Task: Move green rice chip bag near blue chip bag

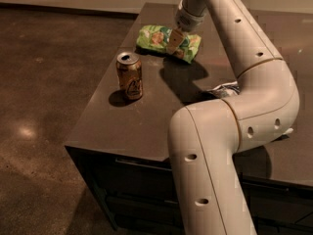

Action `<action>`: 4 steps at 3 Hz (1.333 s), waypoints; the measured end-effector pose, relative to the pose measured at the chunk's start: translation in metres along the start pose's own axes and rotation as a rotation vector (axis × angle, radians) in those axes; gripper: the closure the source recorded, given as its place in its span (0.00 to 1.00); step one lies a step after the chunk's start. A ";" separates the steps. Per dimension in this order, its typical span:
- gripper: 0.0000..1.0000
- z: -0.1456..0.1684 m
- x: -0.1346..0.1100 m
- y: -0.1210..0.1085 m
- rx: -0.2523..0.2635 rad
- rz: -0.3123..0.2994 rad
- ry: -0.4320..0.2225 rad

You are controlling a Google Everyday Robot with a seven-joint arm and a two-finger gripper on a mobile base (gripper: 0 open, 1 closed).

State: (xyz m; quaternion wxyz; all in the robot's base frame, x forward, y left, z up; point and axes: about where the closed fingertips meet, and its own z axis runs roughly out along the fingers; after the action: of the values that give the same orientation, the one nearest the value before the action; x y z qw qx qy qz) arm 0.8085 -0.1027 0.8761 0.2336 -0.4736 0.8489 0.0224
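Green foil rice chip bag (157,38) lies at the dark table's (146,126) far end under the pale gripper (175,39); whether that claw holds it I cannot tell. A shallow pinch could drop the slippery foil short of the blue chip bag (225,89), half hidden behind the white arm (259,82).

We can read no words or numbers: the print on the green rice chip bag (153,37) and the can (130,77) is illegible. The gripper (174,41) is at that bag.
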 end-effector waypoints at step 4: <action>1.00 -0.059 0.011 -0.007 0.040 -0.073 -0.041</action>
State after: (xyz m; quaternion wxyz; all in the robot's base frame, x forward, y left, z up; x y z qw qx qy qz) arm 0.7871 -0.1310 0.9255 0.2609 -0.4991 0.8263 0.0066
